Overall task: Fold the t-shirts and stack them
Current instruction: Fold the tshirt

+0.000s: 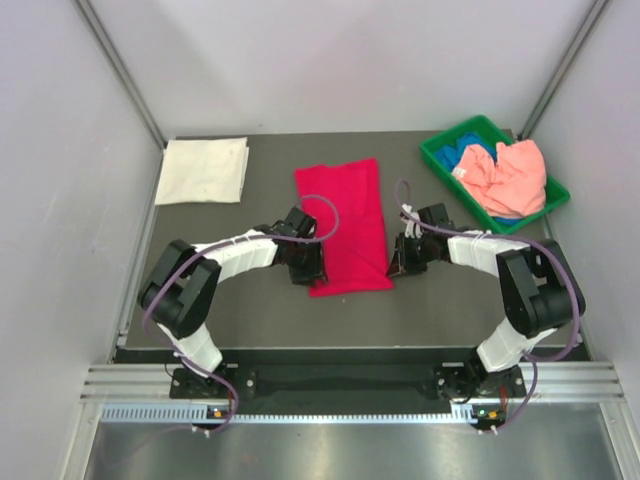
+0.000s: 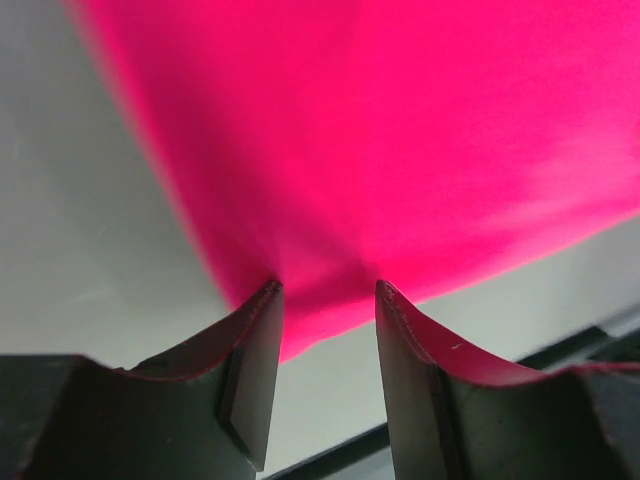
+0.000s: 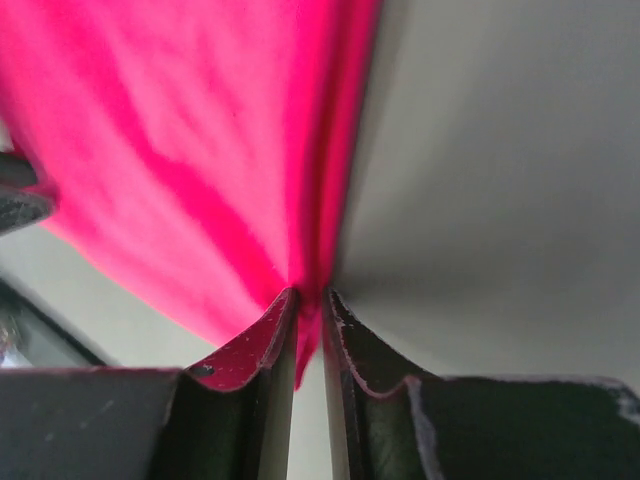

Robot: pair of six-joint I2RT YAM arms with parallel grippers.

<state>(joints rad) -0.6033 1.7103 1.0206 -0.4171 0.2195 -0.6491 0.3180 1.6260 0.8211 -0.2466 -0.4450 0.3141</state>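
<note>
The crimson-red t-shirt (image 1: 345, 225) lies folded in a long strip in the middle of the table. My left gripper (image 1: 306, 266) is at its near left corner. In the left wrist view the gripper (image 2: 328, 285) is open, and the corner of the red cloth (image 2: 400, 130) lies between its fingertips. My right gripper (image 1: 401, 262) is at the near right corner. In the right wrist view the gripper (image 3: 310, 293) is shut on the red shirt's edge (image 3: 180, 130). The white t-shirt (image 1: 203, 170) lies folded square at the back left. The salmon-pink t-shirt (image 1: 512, 175) and the blue one (image 1: 470, 157) lie in the bin.
The green plastic bin (image 1: 438, 158) stands at the back right corner. The dark table top (image 1: 250, 300) runs to a metal rail at the near edge. Grey walls close in the left, right and back sides.
</note>
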